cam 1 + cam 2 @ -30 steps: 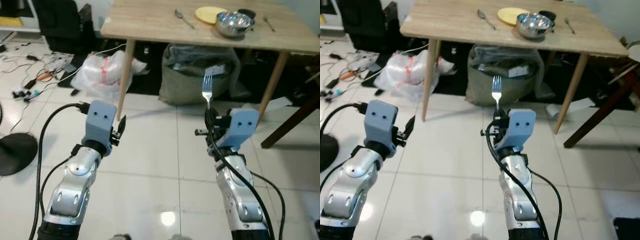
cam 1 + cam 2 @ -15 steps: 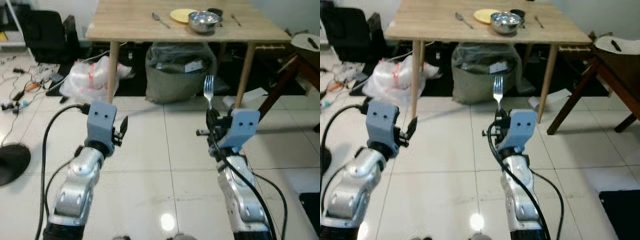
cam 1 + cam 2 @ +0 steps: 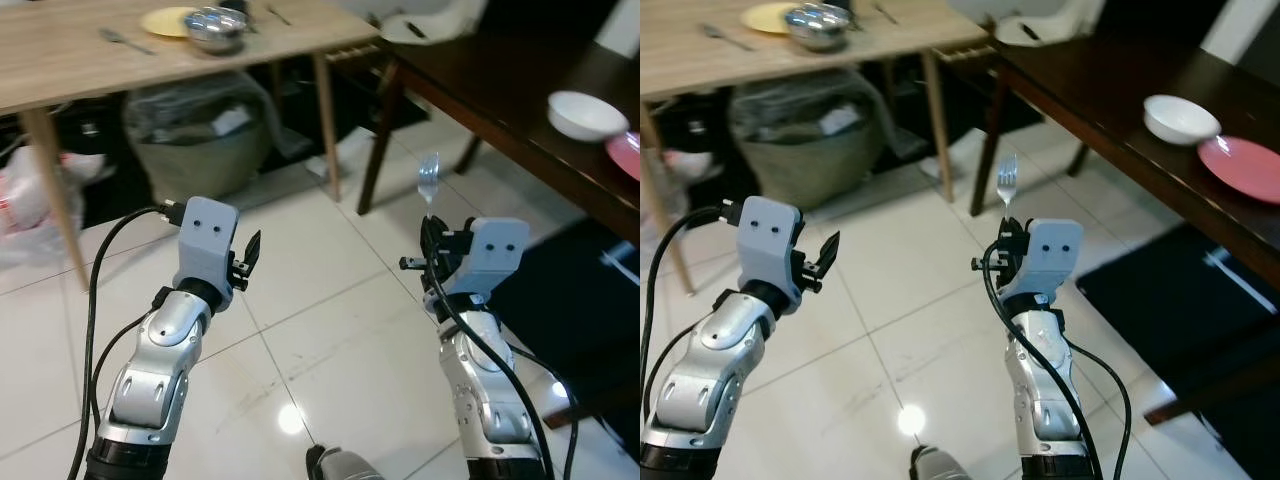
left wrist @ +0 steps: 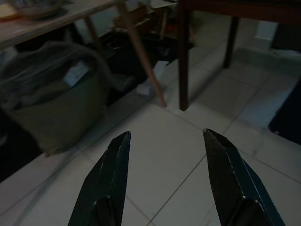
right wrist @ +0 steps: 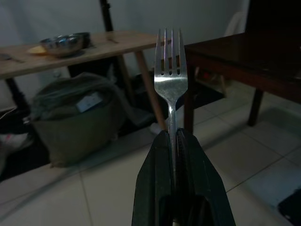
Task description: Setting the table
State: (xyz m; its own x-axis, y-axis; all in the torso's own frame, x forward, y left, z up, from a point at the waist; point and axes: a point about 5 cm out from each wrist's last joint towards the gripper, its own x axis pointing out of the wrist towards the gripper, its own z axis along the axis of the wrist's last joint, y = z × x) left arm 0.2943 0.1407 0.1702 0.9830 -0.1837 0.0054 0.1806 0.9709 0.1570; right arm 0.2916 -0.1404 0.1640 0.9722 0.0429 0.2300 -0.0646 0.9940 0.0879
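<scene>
Right gripper (image 5: 172, 141) pinching fork (image 5: 170, 77) by its handle, tines upright above the fingertips, held over tiled floor (image 3: 330, 330), left gripper (image 4: 164, 176) spread and empty, dark worktop (image 3: 1110, 95) to the right

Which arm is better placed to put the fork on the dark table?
Right. The right claw is shut on the fork and is nearer the dark table. The left claw is open, holding nothing.

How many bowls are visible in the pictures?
2: a metal bowl on the light wooden table, and a white bowl on the dark table. Others may be hidden.
</scene>
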